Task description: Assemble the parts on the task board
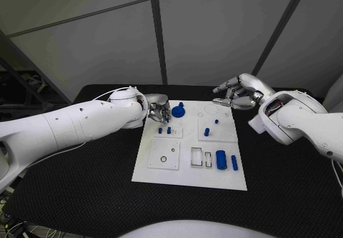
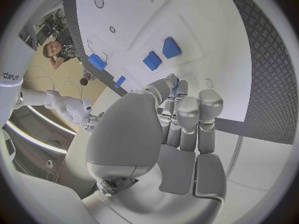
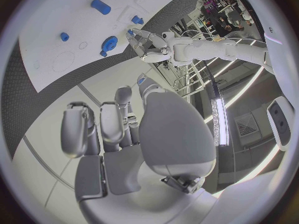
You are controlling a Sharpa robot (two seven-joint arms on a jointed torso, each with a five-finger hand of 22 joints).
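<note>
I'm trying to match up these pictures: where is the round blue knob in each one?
Head view: knob at the board's far edge, just beside the left hand.
Right wrist view: knob on the board, near the left hand.
Left wrist view: cannot tell; the fingers cover that spot.
Shared landmark: the left hand.

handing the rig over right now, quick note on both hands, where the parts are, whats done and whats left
Left hand: at the white task board's far left corner, fingers curled around a small blue piece; grip likely, not certain.
Right hand: raised beyond the board's far right corner, fingers curled, holding nothing visible.
Parts: round blue gear at the far edge; small blue pegs standing mid-board; two blue cylinders lying near the right edge.
Done: some pegs seated.
Left: the loose cylinders, the open slots.
</note>
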